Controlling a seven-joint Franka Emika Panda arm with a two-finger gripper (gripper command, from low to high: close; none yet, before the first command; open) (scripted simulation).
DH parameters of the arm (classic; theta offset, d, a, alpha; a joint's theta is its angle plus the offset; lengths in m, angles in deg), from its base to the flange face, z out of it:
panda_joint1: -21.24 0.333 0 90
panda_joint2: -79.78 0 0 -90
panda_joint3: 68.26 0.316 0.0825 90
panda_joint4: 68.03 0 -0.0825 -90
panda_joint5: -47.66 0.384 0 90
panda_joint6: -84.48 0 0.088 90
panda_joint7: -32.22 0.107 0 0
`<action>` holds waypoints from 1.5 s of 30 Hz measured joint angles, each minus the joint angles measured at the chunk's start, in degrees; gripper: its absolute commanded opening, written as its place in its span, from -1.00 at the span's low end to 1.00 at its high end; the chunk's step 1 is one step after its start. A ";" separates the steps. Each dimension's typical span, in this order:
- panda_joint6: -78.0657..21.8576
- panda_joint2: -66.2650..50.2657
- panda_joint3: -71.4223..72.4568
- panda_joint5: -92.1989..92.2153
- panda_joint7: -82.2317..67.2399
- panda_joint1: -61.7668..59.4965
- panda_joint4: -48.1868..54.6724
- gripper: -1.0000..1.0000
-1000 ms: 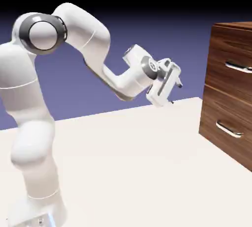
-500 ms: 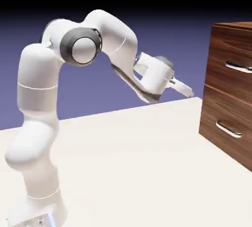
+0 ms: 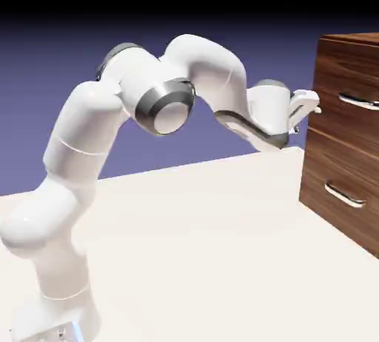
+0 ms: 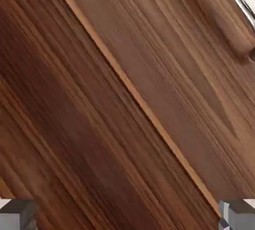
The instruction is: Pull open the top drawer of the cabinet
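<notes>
the cabinet (image 3: 312,122) is boxy, in dark brown wood with streaky grain, at the exterior view's right. its top drawer (image 3: 344,81), set above the lower drawer (image 3: 344,174), carries a slim curved bar handle (image 3: 360,101) in shiny silver; a matching lower handle (image 3: 345,194) sits below. in the hand view, grain runs diagonally, crossed by a thin paler seam (image 4: 134,92), with a glossy metal bar at the upper right corner. the gripper (image 4: 128,215) stands wide, its grey blocky tips far apart with nothing between them. the smooth white arm (image 3: 207,74) bends over a plain cream tabletop (image 3: 192,237), against a blue-violet backdrop (image 3: 37,111) darkening to black.
</notes>
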 measured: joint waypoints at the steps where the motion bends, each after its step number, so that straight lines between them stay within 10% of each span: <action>1: -0.30 -1.16 0.97 -2.49 -2.25 -0.70 1.20 0.00; 18: 2.50 -18.95 3.75 -17.23 -27.94 3.78 26.60 0.00; 19: 2.68 -19.29 3.59 -17.11 -28.27 4.12 27.20 -1.00; 21: 2.68 -19.29 3.59 -17.11 -28.27 4.12 27.20 -1.00; 45: -7.73 10.53 29.58 -24.35 0.16 -35.33 -18.18 -1.00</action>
